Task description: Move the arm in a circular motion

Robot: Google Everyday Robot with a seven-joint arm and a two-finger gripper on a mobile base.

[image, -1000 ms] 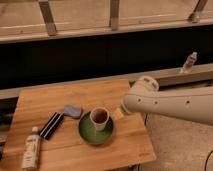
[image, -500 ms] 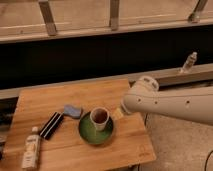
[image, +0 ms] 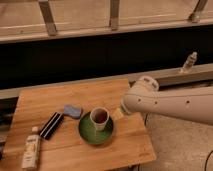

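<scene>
The cream-white arm (image: 170,105) reaches in from the right edge, over the right side of the wooden table (image: 60,102). Its rounded joint cap (image: 142,92) sits above the table's right edge. The gripper (image: 117,114) is at the arm's left end, just right of a white cup (image: 99,118), and is mostly hidden by the arm. The cup stands on a green plate (image: 95,131) and holds something dark.
A blue-grey sponge (image: 72,110) lies left of the plate. A black flat bar (image: 51,125) and a pale bottle (image: 31,150) lie near the table's left front. Another small bottle (image: 188,62) stands on the ledge at back right. A dark wall with railings runs behind.
</scene>
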